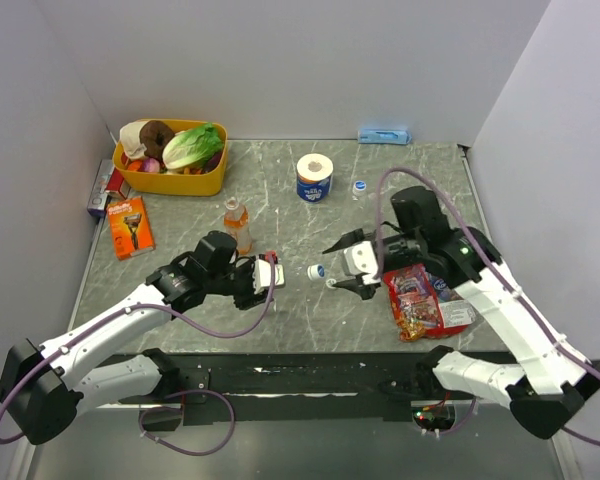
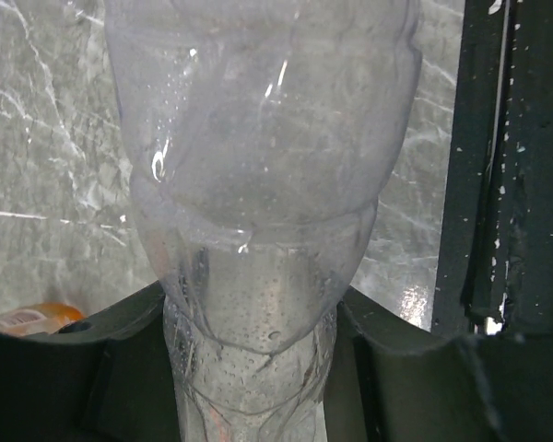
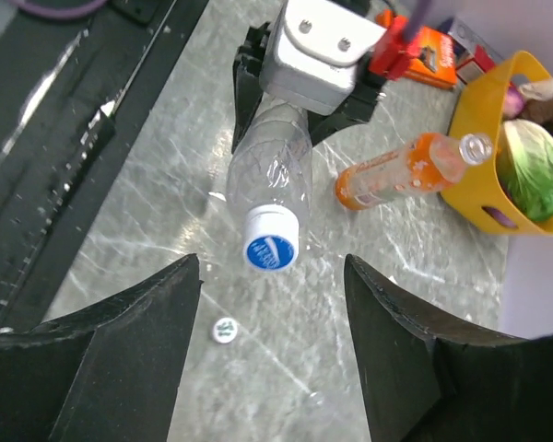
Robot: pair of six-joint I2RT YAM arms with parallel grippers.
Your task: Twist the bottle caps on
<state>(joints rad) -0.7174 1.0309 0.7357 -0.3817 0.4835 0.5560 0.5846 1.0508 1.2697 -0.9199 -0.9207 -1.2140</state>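
My left gripper (image 1: 270, 272) is shut on a small clear bottle (image 2: 258, 184) and holds it lying sideways, neck towards the right arm. The bottle (image 3: 269, 175) carries a white-sided cap with a blue top (image 3: 271, 244), which also shows in the top view (image 1: 316, 271). My right gripper (image 1: 336, 266) is open, its fingers (image 3: 147, 341) either side of the cap and a little short of it, not touching. A second small clear bottle with a blue cap (image 1: 359, 187) stands at the back. The orange drink bottle (image 1: 237, 222) stands uncapped behind the left gripper.
A small white disc (image 3: 224, 330) lies on the table below the cap. A toilet roll (image 1: 314, 177) stands at the back. A yellow basket of food (image 1: 173, 182) is at the back left, an orange razor pack (image 1: 131, 226) beside it. Snack bags (image 1: 418, 300) lie under the right arm.
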